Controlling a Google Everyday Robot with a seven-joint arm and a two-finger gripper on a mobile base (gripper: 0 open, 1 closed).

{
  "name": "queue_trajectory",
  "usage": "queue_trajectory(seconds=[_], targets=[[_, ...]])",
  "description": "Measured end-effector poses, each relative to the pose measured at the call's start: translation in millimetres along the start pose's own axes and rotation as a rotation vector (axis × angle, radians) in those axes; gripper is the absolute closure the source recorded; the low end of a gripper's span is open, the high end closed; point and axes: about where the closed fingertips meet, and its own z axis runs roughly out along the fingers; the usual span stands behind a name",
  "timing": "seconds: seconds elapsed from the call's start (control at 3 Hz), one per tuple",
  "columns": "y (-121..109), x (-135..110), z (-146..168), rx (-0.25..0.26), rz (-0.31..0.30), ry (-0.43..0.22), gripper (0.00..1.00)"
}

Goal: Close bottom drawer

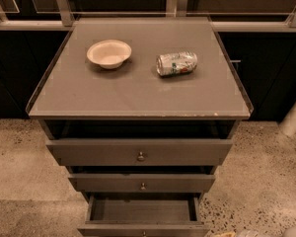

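The grey-brown, flat-fronted bottom drawer (142,215) was seen pulled open, lowest of three, its front lying crosswise, left of the pale gripper (259,233) at the lower-right edge; whether that was open could not be told.
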Motion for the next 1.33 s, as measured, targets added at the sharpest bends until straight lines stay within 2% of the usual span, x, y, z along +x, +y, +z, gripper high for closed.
queue_trajectory(seconds=[0.33,0.67,1.33], targets=[[-13.0,30.8,43.4,-0.045,0.078,-0.011,1.00],[-8.2,38.4,54.6,-0.069,0.098,-0.012,1.00],[-59.7,-6.7,49.6,0.022,0.056,-0.058,1.00]])
